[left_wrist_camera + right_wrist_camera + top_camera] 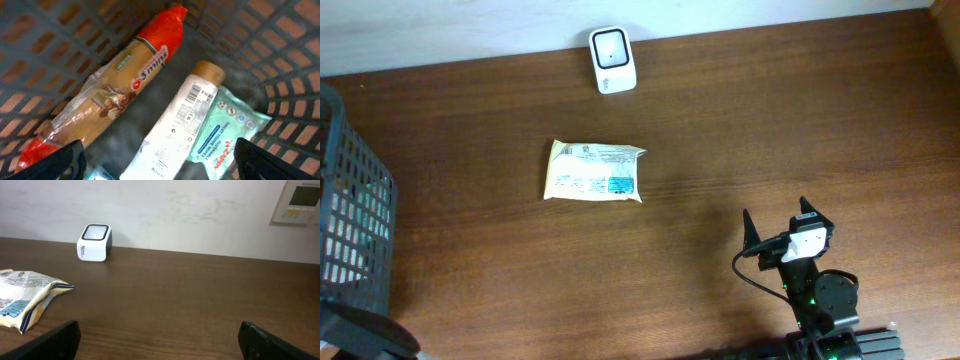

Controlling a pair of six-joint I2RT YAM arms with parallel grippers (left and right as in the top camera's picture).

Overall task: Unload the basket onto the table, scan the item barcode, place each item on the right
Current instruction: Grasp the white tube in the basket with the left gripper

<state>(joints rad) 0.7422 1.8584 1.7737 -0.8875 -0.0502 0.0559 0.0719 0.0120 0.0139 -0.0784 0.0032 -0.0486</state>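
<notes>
Overhead: the scanner (613, 60) stands at upper centre, near the far edge of the table (770, 120). A packet (594, 172) lies flat left of centre, below the scanner and apart from it. The basket (355, 215) fills the left edge. At lower right the right gripper (775, 212) has its fingers spread and empty, well apart from the packet. Of the left arm only a dark shape shows, in the lower left corner by the basket.

Left wrist: this camera looks down into the basket. A white tube (175, 125) lies at centre with its barcode facing up. A red-ended snack pack (115, 85) is on its left and a wipes pack (225, 135) on its right, partly under it. The left gripper (160, 162) hangs over the tube, its fingers wide apart in the lower corners, holding nothing.

Right wrist: the scanner sits at upper left and the packet at the left edge. Both dark fingers stand open in the lower corners.

The step looks like picking an item from the basket, most likely the tube. To do it well, descend straight and close across the tube's narrow width, clear of the label. That keeps the barcode uncovered, and the snack pack and wipes pack should not be pinched with it. I cannot tell where the packet's barcode is.
</notes>
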